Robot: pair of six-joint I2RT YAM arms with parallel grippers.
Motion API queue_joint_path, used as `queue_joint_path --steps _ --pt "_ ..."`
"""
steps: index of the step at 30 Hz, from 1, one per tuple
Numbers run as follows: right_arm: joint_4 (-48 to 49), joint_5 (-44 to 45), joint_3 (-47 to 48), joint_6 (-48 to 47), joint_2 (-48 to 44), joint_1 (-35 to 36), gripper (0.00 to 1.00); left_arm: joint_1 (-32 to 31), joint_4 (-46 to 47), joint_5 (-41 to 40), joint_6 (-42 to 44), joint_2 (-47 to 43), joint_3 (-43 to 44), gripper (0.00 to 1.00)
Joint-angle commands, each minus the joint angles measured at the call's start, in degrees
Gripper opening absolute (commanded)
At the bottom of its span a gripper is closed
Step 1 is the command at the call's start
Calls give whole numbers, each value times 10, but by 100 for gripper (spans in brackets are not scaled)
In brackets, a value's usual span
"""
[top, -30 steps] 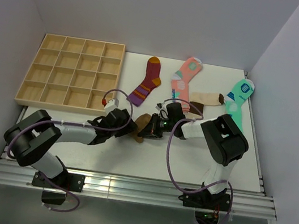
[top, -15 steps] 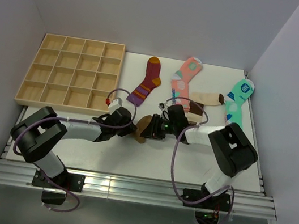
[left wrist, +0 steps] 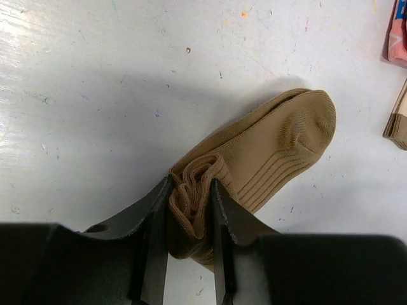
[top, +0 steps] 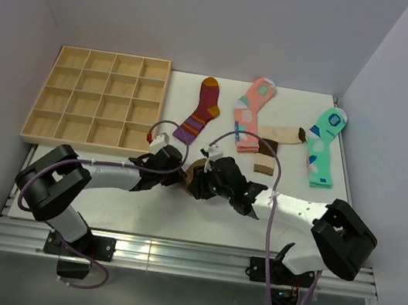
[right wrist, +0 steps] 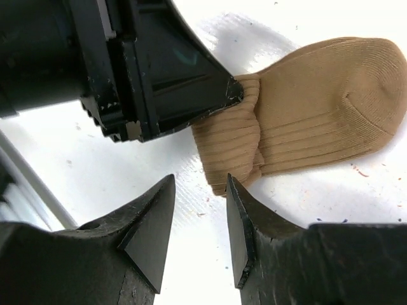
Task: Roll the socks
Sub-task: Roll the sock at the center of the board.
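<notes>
The mid-brown sock (left wrist: 273,143) lies on the white table with its cuff end bunched into a small roll. My left gripper (left wrist: 191,198) is shut on that roll; the toe points away from it. My right gripper (right wrist: 200,184) stands open just short of the roll's edge, with nothing between its fingers. The brown sock (right wrist: 318,101) and the left gripper (right wrist: 159,70) both show in the right wrist view. From above, the two grippers meet at the brown sock (top: 195,166), left gripper (top: 175,173) and right gripper (top: 200,182). The beige sock (top: 279,134) with the dark toe lies behind them.
A wooden compartment tray (top: 84,145) sits at the back left. A maroon striped sock (top: 201,113), a pink sock (top: 252,106) and a mint-green sock (top: 323,141) lie along the back. Walls close in both sides.
My right gripper opened and rose from the brown sock, and its arm swung low to the right. My left gripper closed on the sock's rolled end.
</notes>
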Motion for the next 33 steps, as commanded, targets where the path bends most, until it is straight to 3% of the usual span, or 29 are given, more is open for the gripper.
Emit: queue_joint_path --steps 1,13,14,17,18,20,26,33 --pt "-5 81 11 -47 4 17 46 -7 -87 2 24 6 -8 27" --pt "-5 103 34 -47 68 47 42 -8 -86 7 26 -8 -15 28" --pt "-4 103 33 -41 71 47 40 -8 -84 8 26 -8 -17 28" --pt "-2 89 31 -23 78 41 18 -8 -84 6 26 -11 -18 32" --pt "-4 81 32 -17 81 35 6 -8 -84 5 25 -13 -20 35" --pt "-7 53 30 5 84 13 0 -8 -82 2 24 -19 -23 40" --pt "-12 -68 16 69 97 -60 0 -8 -70 -8 15 -46 -42 58" --pt "-20 -229 41 112 154 -138 0 -8 -42 -6 15 -77 -63 88"
